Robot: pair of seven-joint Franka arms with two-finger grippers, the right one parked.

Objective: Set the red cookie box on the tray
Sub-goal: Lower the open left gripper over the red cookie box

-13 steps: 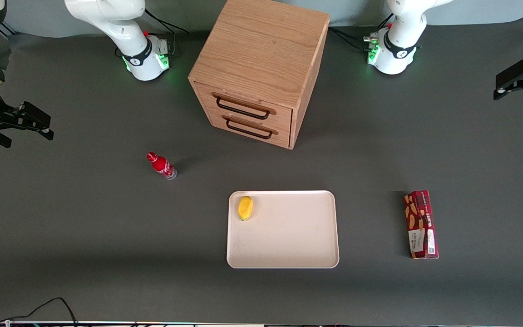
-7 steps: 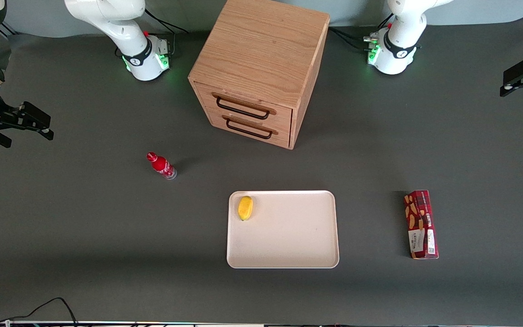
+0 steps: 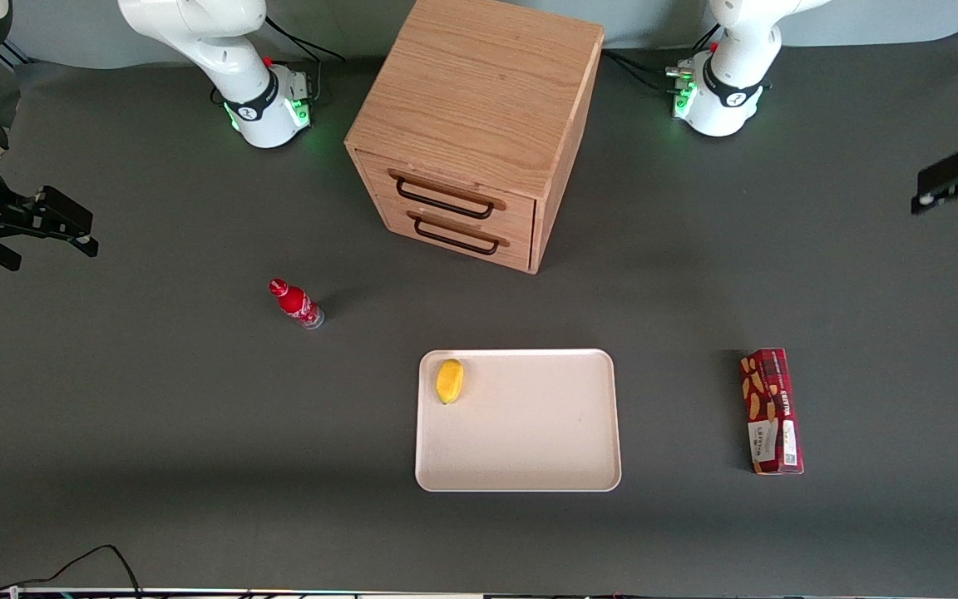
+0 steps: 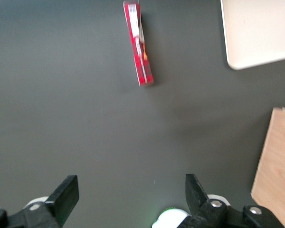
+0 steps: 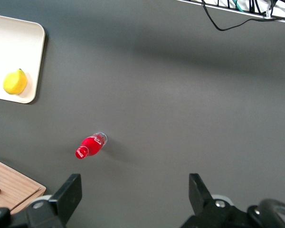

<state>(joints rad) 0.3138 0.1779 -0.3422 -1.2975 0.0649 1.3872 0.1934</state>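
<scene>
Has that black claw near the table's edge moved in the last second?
Yes. The gripper came a little lower and slightly toward the red cookie box; its fingers are open.

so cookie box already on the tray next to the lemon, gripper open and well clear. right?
Not right. The red cookie box lies on the table, apart from the tray, toward the working arm's end, as the front view shows. The lemon is on the tray; the gripper is open and well clear.

Red cookie box on the table, off the tray

The red cookie box [image 3: 771, 411] lies flat, well apart from the tray [image 3: 529, 433], toward the working arm's end; a yellow fruit [image 3: 449, 380] sits in a tray corner; the gripper [image 3: 957, 181] hangs high, farther from the camera than the box; a wooden drawer cabinet [image 3: 475, 125] stands farther still.
</scene>
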